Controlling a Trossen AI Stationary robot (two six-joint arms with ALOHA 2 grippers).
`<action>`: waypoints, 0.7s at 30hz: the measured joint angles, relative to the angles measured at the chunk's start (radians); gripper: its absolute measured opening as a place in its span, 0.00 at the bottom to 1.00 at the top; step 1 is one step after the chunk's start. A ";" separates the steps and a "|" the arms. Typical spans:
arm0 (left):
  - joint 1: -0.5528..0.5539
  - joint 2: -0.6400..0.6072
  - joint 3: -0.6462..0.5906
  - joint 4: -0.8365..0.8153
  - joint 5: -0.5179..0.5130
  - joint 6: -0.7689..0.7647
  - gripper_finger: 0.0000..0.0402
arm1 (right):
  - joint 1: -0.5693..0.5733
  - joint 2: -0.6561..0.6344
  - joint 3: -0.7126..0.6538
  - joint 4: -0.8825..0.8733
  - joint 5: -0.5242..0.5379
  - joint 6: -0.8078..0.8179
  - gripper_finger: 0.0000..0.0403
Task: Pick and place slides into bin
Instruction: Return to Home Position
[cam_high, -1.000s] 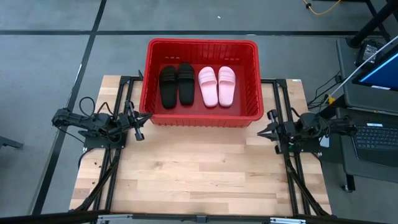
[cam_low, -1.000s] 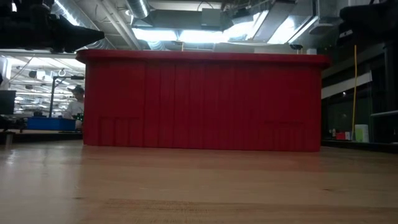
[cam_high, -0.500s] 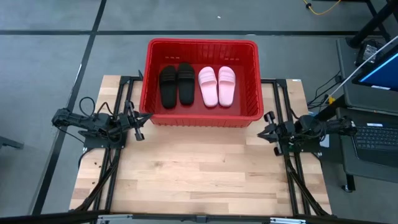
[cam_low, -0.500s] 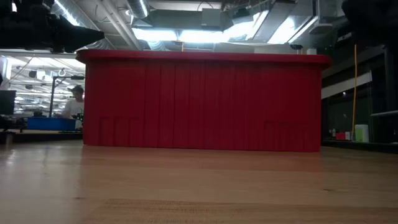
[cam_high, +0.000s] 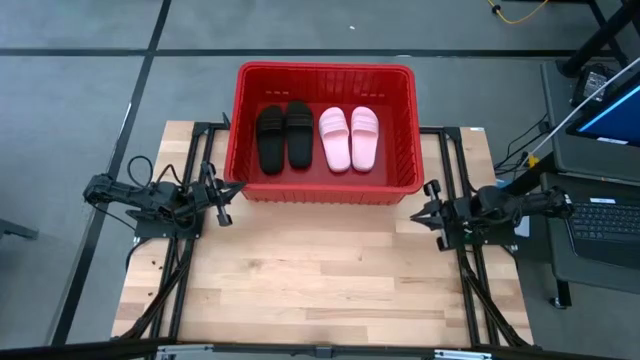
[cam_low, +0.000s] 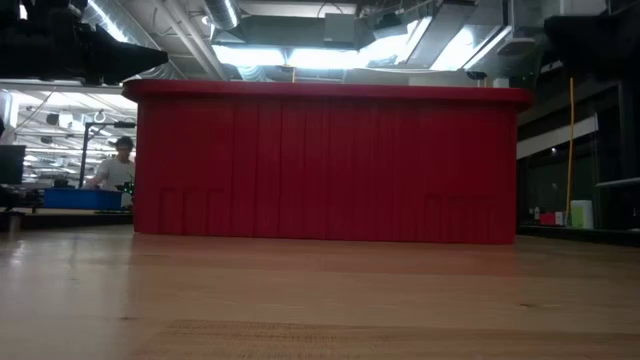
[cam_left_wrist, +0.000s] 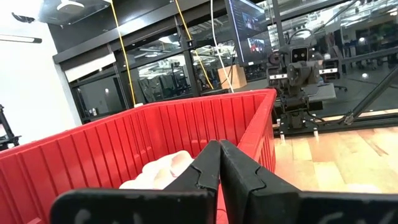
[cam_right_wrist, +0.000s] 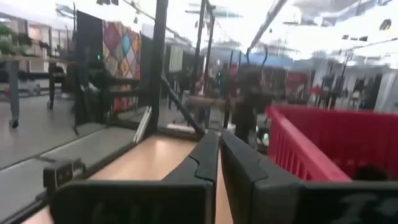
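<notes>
The red bin (cam_high: 325, 68) stands at the table's far edge. Inside it, two black slides (cam_high: 285, 137) and two pink slides (cam_high: 350, 138) lie side by side, soles down on the bin's floor. My left gripper (cam_high: 222, 203) is shut and empty, level, beside the bin's near left corner. My right gripper (cam_high: 428, 212) is shut and empty too, just off the bin's near right corner. In the left wrist view the shut fingers (cam_left_wrist: 219, 158) point over the bin wall (cam_left_wrist: 124, 149) at a pink slide (cam_left_wrist: 163, 171). The low view shows only the bin's near wall (cam_low: 325, 165).
The wooden tabletop (cam_high: 320, 270) stretches in front of the bin. Dark arm frames (cam_high: 170, 270) run along both table sides. A desk with a laptop (cam_high: 605, 215) stands to the right. A person (cam_low: 118, 168) sits far off in the room behind.
My right arm has settled a little lower at the table's right edge, its gripper staying shut. The bin and the slides have not moved.
</notes>
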 joint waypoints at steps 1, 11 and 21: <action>0.000 0.000 0.000 0.000 0.000 0.000 0.01 | -0.001 0.003 0.000 -0.015 0.001 0.003 0.05; 0.000 0.000 0.000 0.000 0.000 0.000 0.02 | -0.021 0.004 0.000 -0.056 0.002 0.076 0.05; 0.000 0.000 0.000 0.000 0.000 0.000 0.02 | -0.021 0.004 0.000 -0.016 0.004 0.025 0.05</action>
